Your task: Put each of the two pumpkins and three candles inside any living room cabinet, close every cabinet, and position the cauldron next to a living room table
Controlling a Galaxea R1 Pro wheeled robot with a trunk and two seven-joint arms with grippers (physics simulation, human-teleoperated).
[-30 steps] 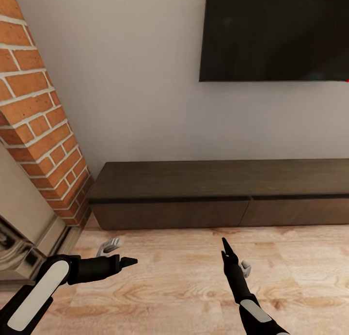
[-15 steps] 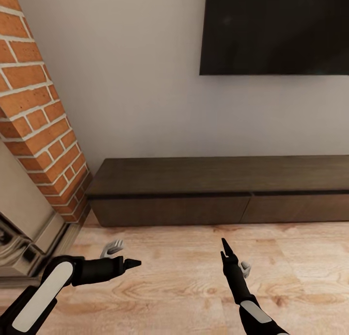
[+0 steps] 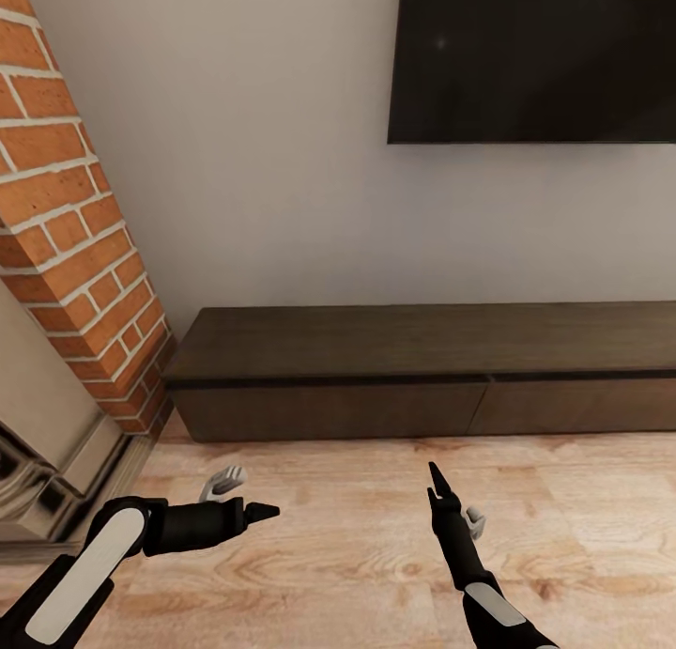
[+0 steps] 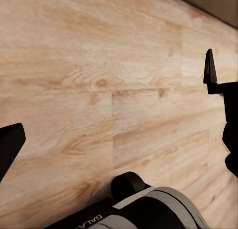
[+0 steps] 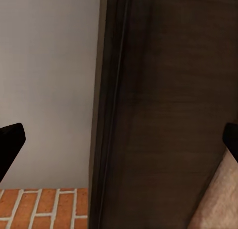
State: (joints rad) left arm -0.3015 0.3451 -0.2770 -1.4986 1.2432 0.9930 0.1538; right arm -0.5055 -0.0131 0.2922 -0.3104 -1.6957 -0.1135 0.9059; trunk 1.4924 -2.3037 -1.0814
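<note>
The long, low dark-brown cabinet (image 3: 422, 367) stands against the white wall, both plain fronts shut and its top bare. Its front and top edge also show in the right wrist view (image 5: 163, 110). My left gripper (image 3: 258, 512) hovers over the wood floor, pointing right, a good way short of the cabinet. Its fingers stand wide apart in the left wrist view (image 4: 119, 144), open and empty. My right gripper (image 3: 437, 480) points at the cabinet's middle, open and empty too (image 5: 119, 139). Pumpkins, candles, cauldron and coffee table are out of view.
A red brick chimney (image 3: 75, 245) with a stone fireplace surround (image 3: 47, 442) fills the left side. A black wall screen (image 3: 535, 57) hangs above the cabinet. Light wood floor (image 3: 357, 555) lies between me and the cabinet.
The whole picture has shifted slightly, so the camera has moved. Both arms hold nearly the same pose, and nothing has been taken hold of or let go.
</note>
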